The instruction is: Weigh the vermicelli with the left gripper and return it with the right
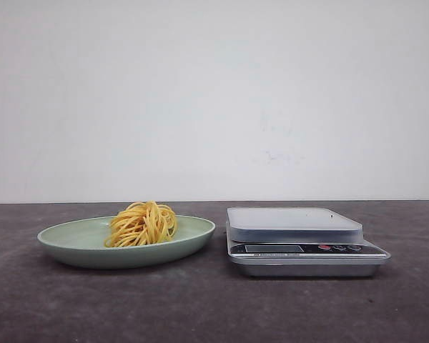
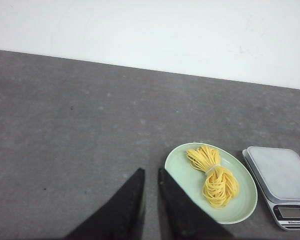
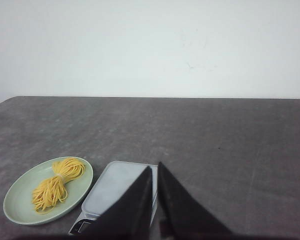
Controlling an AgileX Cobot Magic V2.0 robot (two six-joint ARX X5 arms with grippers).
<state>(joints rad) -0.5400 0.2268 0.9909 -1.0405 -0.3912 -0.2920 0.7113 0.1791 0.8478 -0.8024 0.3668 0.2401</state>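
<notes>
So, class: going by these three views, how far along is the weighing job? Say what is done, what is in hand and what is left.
Nothing looks done. The vermicelli lies on the plate, and the scale platform is bare. Nothing is in hand: the left gripper and right gripper are nearly shut, holding nothing, away from the noodles. Left: carry the vermicelli to the scale with the left gripper, weigh it, then return it with the right.

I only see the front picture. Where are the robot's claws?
Observer: The left gripper hangs above bare table, beside the plate, fingers nearly together, holding nothing.
Operator: And the other claw?
Observer: The right gripper is up over the scale, also nearly closed and empty.
Operator: Are the noodles a ball?
Observer: From above, the vermicelli is a long bundle pinched in the middle, lying on the plate.
</notes>
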